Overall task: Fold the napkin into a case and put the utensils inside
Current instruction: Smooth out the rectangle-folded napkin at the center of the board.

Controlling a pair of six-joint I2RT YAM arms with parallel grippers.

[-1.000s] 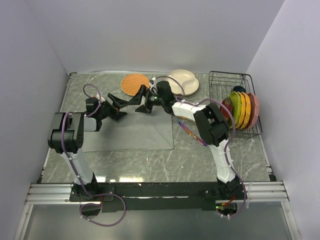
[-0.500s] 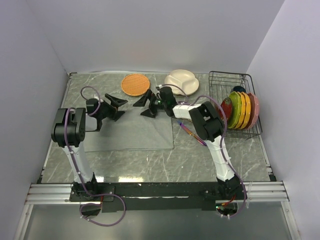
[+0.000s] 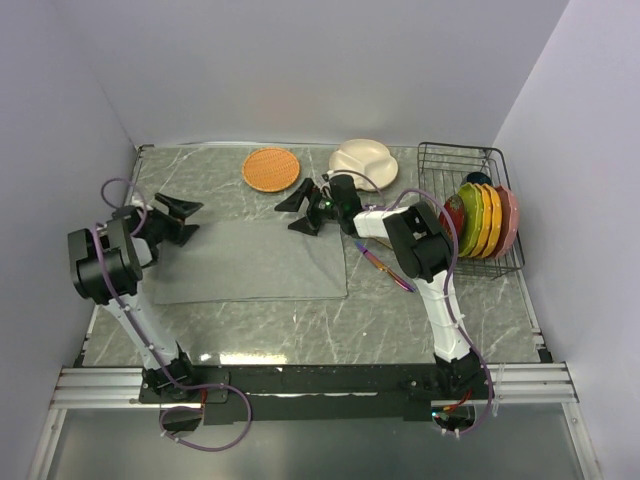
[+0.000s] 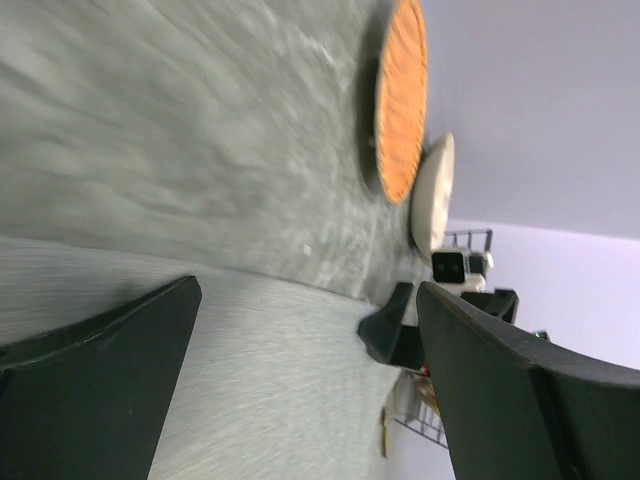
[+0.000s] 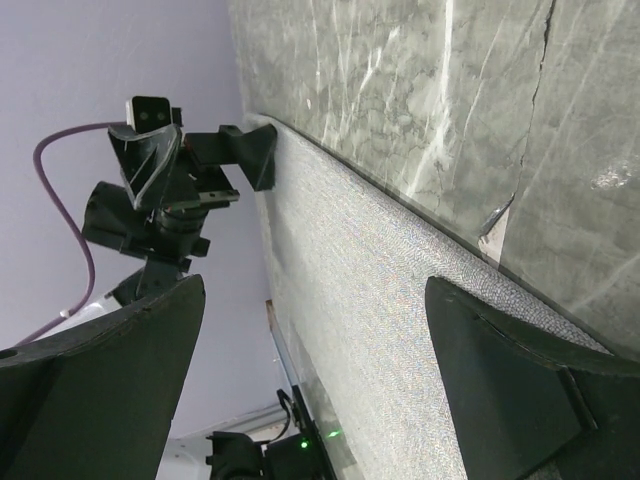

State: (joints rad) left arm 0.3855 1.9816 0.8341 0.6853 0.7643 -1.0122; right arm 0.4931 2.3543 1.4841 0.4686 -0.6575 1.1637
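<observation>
The grey napkin (image 3: 250,265) lies flat and unfolded on the counter (image 3: 300,330). The left end effector (image 3: 183,217) and right end effector (image 3: 294,213) are along its far edge, jaws spread and empty (probably smoothing it flat, the left one sweeping outward). The utensils (image 3: 385,266) lie just beside its right edge.

Pair of matching table-mounted arms.

- Left arm (image 3: 135,300): slim white lower link, bulky black cylindrical joint housings above it.
- Right arm (image 3: 440,300): same build, with a second white segment nearer the wrist.
- Purple cable (image 3: 462,270): one per arm, strapped on with small white ties, looping loose below each base.
- Left gripper (image 3: 190,220), right gripper (image 3: 285,217): matte black, each with two broad wedge-shaped fingers (image 5: 500,400), smooth-faced and tapering to blunt tips.
</observation>
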